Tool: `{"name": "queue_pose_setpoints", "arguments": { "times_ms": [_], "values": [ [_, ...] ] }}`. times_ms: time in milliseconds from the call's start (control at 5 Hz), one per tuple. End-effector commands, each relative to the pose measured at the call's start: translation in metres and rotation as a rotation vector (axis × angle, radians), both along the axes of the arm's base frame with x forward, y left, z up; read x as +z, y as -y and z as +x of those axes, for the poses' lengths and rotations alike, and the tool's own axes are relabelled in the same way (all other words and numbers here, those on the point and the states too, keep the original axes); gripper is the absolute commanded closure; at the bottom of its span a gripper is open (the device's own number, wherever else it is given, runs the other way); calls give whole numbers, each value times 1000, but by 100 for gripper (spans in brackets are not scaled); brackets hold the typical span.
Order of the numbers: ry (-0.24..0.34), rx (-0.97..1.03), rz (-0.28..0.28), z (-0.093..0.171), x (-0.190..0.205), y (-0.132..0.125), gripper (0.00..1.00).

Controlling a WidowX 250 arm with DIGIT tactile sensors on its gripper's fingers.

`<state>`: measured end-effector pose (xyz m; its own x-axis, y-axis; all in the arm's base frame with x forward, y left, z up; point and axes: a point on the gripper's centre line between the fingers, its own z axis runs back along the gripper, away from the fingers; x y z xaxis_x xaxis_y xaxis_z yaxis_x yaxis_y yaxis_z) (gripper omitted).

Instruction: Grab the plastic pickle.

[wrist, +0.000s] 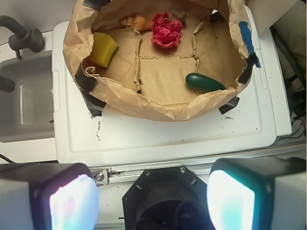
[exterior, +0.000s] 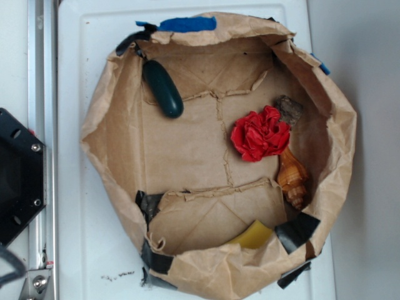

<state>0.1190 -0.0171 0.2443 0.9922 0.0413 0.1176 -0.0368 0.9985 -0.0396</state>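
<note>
The plastic pickle (exterior: pixel 163 89), glossy dark teal-green and oblong, lies inside the rolled-down brown paper bag (exterior: pixel 100 144) near its upper left wall. In the wrist view the pickle (wrist: pixel 204 82) lies at the bag's near right side. My gripper (wrist: pixel 152 197) is open and empty, high above the robot base, well short of the bag (wrist: pixel 158 108). Its two fingers (wrist: pixel 72 201) stand wide apart at the bottom of the wrist view. The gripper does not show in the exterior view.
In the bag lie a red flower (exterior: pixel 260 133), a brown ridged seashell (exterior: pixel 293 177), a flat yellow piece (exterior: pixel 252 236) and a small dark lump (exterior: pixel 289 109). The bag sits on a white board (wrist: pixel 158 136). The black robot base (exterior: pixel 17 175) is left; a sink (wrist: pixel 24 103) is beside the board.
</note>
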Motion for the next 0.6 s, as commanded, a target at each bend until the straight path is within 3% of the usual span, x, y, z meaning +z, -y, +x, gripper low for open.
{"name": "queue_pose_setpoints", "arguments": {
  "times_ms": [0,400],
  "values": [
    [0,0,0,0,0,0,0],
    [79,26,-10,76,-10,-8,0]
  ]
}}
